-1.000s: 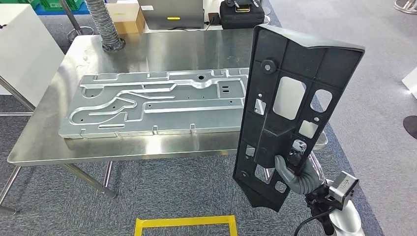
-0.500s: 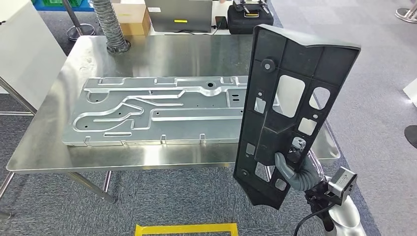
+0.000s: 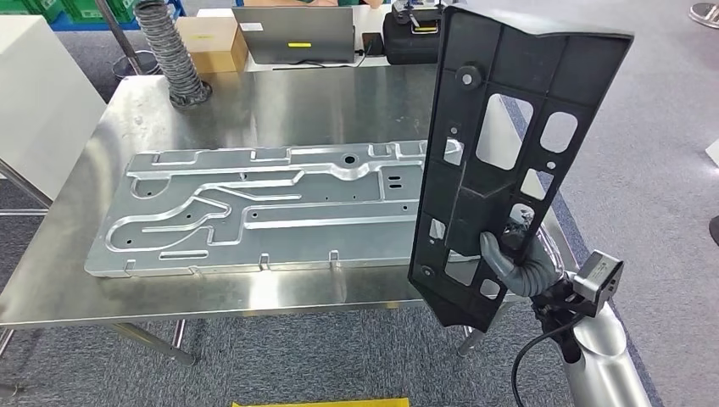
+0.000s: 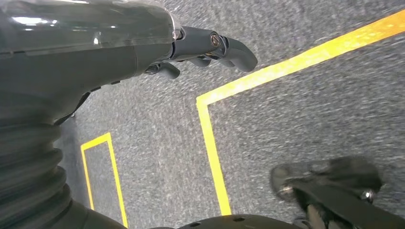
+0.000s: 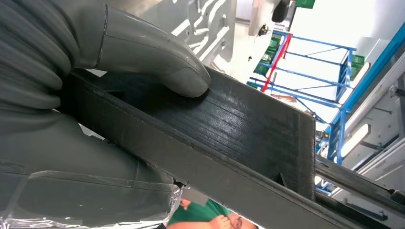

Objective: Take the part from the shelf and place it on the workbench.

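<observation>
We hold the black part (image 3: pixel 500 161) upright in our right hand (image 3: pixel 509 270), and we use the workbench (image 3: pixel 254 102) as our landmark for everything else. The hand is clamped on the lower portion of the part, with the fingers hooked through one of its openings; in the right wrist view the grey thumb (image 5: pixel 157 62) presses flat on a ribbed black face of the part (image 5: pixel 248 124). We judge that this low grip is chosen because the openings there give the fingers something to close around, but it leaves most of the long body standing high above the hand, so the part can tip easily.

The part is in the air in front of the near right corner of the workbench, not yet on it. It hides that corner from the head view. On the workbench lies a large stamped metal panel (image 3: pixel 254 208), which takes most of the near half, and a grey ribbed hose (image 3: pixel 165 47) comes down on the far left corner. Behind the far edge stand a laptop (image 3: pixel 292 34) and a cardboard box (image 3: pixel 212 42).

Our left hand (image 4: pixel 205 47) hangs down over the carpet with yellow floor tape (image 4: pixel 212 143). Its fingers are loosely bent and hold nothing.

We think the carrying step is nearly finished, and swinging the upright part in over the workbench comes next.
</observation>
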Robot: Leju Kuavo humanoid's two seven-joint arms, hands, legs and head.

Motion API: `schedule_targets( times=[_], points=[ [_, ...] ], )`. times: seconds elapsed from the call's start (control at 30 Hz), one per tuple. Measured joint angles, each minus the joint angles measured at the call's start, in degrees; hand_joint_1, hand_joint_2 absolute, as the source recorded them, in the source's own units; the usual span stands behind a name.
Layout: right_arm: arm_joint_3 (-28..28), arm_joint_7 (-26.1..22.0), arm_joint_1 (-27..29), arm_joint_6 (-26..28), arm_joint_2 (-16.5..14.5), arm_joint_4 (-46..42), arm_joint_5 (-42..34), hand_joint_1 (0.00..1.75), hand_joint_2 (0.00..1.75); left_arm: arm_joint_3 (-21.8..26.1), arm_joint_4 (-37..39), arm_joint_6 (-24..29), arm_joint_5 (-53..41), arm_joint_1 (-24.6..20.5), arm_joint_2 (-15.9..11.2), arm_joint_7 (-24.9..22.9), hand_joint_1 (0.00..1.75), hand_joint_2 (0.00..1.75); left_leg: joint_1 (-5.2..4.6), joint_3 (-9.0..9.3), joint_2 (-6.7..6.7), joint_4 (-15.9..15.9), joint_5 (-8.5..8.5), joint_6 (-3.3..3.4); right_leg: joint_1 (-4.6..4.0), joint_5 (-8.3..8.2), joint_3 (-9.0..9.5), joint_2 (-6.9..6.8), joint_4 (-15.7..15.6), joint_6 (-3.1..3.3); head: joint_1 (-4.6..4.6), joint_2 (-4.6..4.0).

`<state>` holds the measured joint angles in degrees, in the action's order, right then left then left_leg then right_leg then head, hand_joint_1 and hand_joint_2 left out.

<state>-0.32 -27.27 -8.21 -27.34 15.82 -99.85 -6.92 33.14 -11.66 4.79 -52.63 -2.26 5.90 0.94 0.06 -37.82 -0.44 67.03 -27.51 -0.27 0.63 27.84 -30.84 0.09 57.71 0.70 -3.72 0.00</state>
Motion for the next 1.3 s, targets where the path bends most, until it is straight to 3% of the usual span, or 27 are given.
schedule_targets(
  times=[0.07, 0.1, 0.3, 0.33, 0.37, 0.43, 0.47, 0.5, 0.53, 0.6, 0.63, 0.7, 0.8, 0.87, 0.93, 0.97, 1.0, 1.03, 1.1, 1.13, 1.2, 1.3],
  points=[
    [0.1, 0.3, -1.3, -0.2, 0.2, 0.9, -0.4, 1.73, 1.75, 0.0, 0.0, 0.0, 0.0, 0.0, 0.0, 0.0, 0.0, 1.75, -0.2, 2.36, 0.03, -6.4, 3.14, 0.55, -0.18, 0.78, 0.72, 0.1, 0.1, -0.51, -0.01, 0.0],
    [0.1, 0.4, -1.9, -0.3, 0.3, 1.2, -0.5, 1.73, 1.75, 0.0, 0.0, 0.0, 0.0, 0.0, 0.0, 0.0, 0.0, 1.75, -0.3, 2.85, 0.03, -7.7, 3.29, 0.77, -0.26, 0.97, 0.76, 0.14, 0.2, -0.76, -0.01, 0.0],
    [0.3, 1.0, -3.0, -0.4, 0.4, 1.9, -0.6, 1.73, 1.75, 0.0, 0.0, 0.0, 0.0, -0.1, 0.1, 0.0, 0.0, 1.75, -0.44, 3.02, -0.04, -8.0, 2.78, 1.14, -0.27, 1.11, 0.69, 0.17, 0.1, -1.28, 0.0, 0.0],
    [0.4, 1.4, -3.8, -0.4, 0.5, 2.3, -0.7, 1.73, 1.75, 0.0, 0.0, 0.0, 0.0, -0.1, 0.1, 0.0, 0.0, 1.75, -0.33, 3.27, -0.06, -8.4, 2.71, 1.48, -0.19, 1.72, 0.29, 0.13, 1.1, -1.65, 0.01, 0.0],
    [0.6, 2.0, -4.8, -0.4, 0.5, 2.9, -0.9, 1.73, 1.75, 0.0, 0.0, 0.0, 0.0, -0.2, 0.2, 0.0, 0.0, 1.75, -0.23, 3.58, -0.07, -8.6, 2.53, 1.89, -0.05, 3.21, -1.51, 0.1, 4.4, -2.14, 0.01, 0.0],
    [0.9, 3.1, -6.8, -0.5, 0.6, 4.3, -1.2, 1.73, 1.75, 0.1, 0.0, 0.0, -0.1, -0.2, 0.4, -0.2, 0.0, 1.75, 0.03, 4.41, -0.09, -9.2, 2.11, 2.59, 0.21, 6.32, -6.78, 0.03, 13.4, -3.06, 0.01, 0.0],
    [1.0, 3.5, -7.2, -0.6, 0.6, 4.8, -1.3, 1.73, 1.75, 0.1, 0.0, 0.0, -0.1, -0.2, 0.4, -0.3, 0.0, 1.75, 0.02, 4.71, -0.14, -9.1, 1.82, 2.66, 0.29, 6.66, -9.16, 0.02, 16.6, -3.24, 0.0, 0.0],
    [1.1, 3.8, -7.6, -0.6, 0.6, 5.2, -1.3, 1.73, 1.75, 0.1, 0.0, 0.0, -0.2, -0.1, 0.4, -0.3, 0.0, 1.75, 0.02, 5.08, -0.22, -9.1, 1.54, 2.63, 0.32, 5.3, -9.81, 0.01, 16.5, -3.27, 0.0, 0.0],
    [1.3, 4.0, -8.0, -0.6, 0.7, 5.7, -1.3, 1.73, 1.75, 0.1, 0.0, 0.0, -0.2, -0.1, 0.4, -0.3, 0.0, 1.75, 0.02, 5.56, -0.32, -9.1, 1.21, 2.56, 0.34, 2.85, -9.28, 0.0, 14.0, -3.21, 0.01, 0.0],
    [1.6, 4.5, -9.2, -0.5, 0.7, 6.5, -1.3, 1.73, 1.75, 0.1, 0.0, 0.0, -0.4, -0.2, 0.5, -0.3, 0.0, 1.75, -0.09, 6.38, -0.5, -9.0, 0.46, 2.26, 0.2, -2.19, -6.61, -0.03, 6.2, -2.81, 0.02, 0.0],
    [1.7, 4.8, -9.8, -0.5, 0.7, 7.0, -1.2, 1.73, 1.75, 0.1, 0.0, 0.0, -0.5, -0.2, 0.6, -0.3, 0.0, 1.75, -0.18, 6.49, -0.58, -8.8, 0.19, 2.04, 0.03, -3.43, -5.53, -0.03, 3.2, -2.48, 0.02, 0.0],
    [1.9, 5.5, -11.0, -0.3, 0.7, 7.9, -0.9, 1.73, 1.75, 0.1, 0.0, 0.2, -0.8, -0.2, 0.6, -0.2, 0.0, 1.75, -0.33, 6.31, -0.64, -8.8, -0.02, 1.54, -0.31, -3.41, -4.95, -0.02, 1.3, -1.85, 0.01, 0.0],
    [2.2, 6.5, -12.7, -0.1, 0.7, 9.8, 0.0, 1.73, 1.75, 0.1, 0.0, 0.7, -1.2, -0.3, 0.6, -0.3, 0.0, 1.75, -0.41, 6.09, -0.54, -8.1, -0.85, 0.71, 0.13, -3.24, -4.57, -0.07, 0.6, -0.93, 0.01, 0.0],
    [2.7, 6.8, -14.5, 0.3, 0.7, 11.5, 1.1, 1.73, 1.75, 0.1, 0.0, 0.9, -1.5, -0.4, 0.6, -0.4, 0.0, 1.75, -0.37, 3.95, -0.42, -3.4, -3.27, 0.23, 0.32, -3.13, -4.09, -0.17, 0.3, -0.36, 0.01, 0.0],
    [3.5, 7.0, -16.5, 1.4, 0.7, 13.8, 3.1, 1.73, 1.75, 0.1, 0.0, 1.0, -1.8, -0.4, 0.6, -0.4, 0.0, 1.75, -0.31, -0.35, -0.38, 4.5, -6.15, -0.06, 0.22, -2.94, -3.95, -0.18, 0.3, -0.04, 0.0, 0.0],
    [4.0, 6.9, -17.5, 2.1, 0.7, 15.0, 4.3, 1.73, 1.75, 0.1, 0.0, 1.2, -1.9, -0.4, 0.6, -0.5, 0.0, 1.75, -0.29, -2.07, -0.36, 7.1, -6.52, -0.15, 0.17, -2.86, -3.88, -0.16, 0.3, 0.0, 0.0, 0.0],
    [4.6, 6.9, -18.5, 2.9, 0.7, 16.2, 5.7, 1.73, 1.75, 0.1, 0.0, 1.3, -2.1, -0.4, 0.6, -0.5, 0.0, 1.75, -0.27, -2.88, -0.33, 7.8, -5.8, -0.19, 0.15, -2.75, -3.78, -0.13, 0.4, 0.0, 0.0, 0.0],
    [5.2, 6.8, -19.6, 3.8, 0.7, 17.4, 7.0, 1.73, 1.75, 0.1, 0.0, 1.4, -2.2, -0.4, 0.6, -0.5, 0.0, 1.75, -0.22, -2.5, -0.29, 6.1, -3.98, -0.2, 0.15, -2.62, -3.61, -0.06, 0.5, -0.06, 0.0, 0.0],
    [6.5, 6.7, -22.1, 6.0, 0.7, 19.9, 9.7, 1.73, 1.75, 0.1, 0.0, 1.7, -2.5, -0.5, 0.6, -0.6, 0.0, 1.75, -0.08, 0.53, -0.12, -1.4, 0.4, -0.07, 0.12, -2.24, -3.22, 0.11, 0.7, -0.39, 0.0, 0.0],
    [7.2, 6.6, -23.4, 7.2, 0.7, 21.2, 11.2, 1.73, 1.75, 0.1, 0.0, 1.8, -2.6, -0.6, 0.6, -0.7, 0.0, 1.75, -0.05, 1.92, -0.09, -4.7, 1.7, 0.14, 0.03, -2.05, -3.17, 0.19, 0.9, -0.66, 0.01, 0.0],
    [8.5, 6.6, -25.8, 9.7, 0.8, 23.6, 14.4, 1.73, 1.75, 0.1, 0.0, 2.0, -2.8, -0.7, 0.7, -0.6, 0.0, 1.75, -0.16, 3.01, -0.11, -7.5, 2.17, 0.73, -0.17, -1.97, -3.3, 0.26, 1.1, -1.26, 0.01, 0.0],
    [11.7, 7.1, -29.5, 15.7, 0.8, 28.0, 22.7, 1.73, 1.75, 0.1, 0.0, 2.3, -3.0, -0.8, 0.8, 0.0, 0.0, 1.75, -0.13, 2.93, -0.22, -7.9, 2.49, 1.76, -0.12, -1.65, -3.63, 0.19, 1.5, -2.08, 0.01, 0.0]
  ],
)
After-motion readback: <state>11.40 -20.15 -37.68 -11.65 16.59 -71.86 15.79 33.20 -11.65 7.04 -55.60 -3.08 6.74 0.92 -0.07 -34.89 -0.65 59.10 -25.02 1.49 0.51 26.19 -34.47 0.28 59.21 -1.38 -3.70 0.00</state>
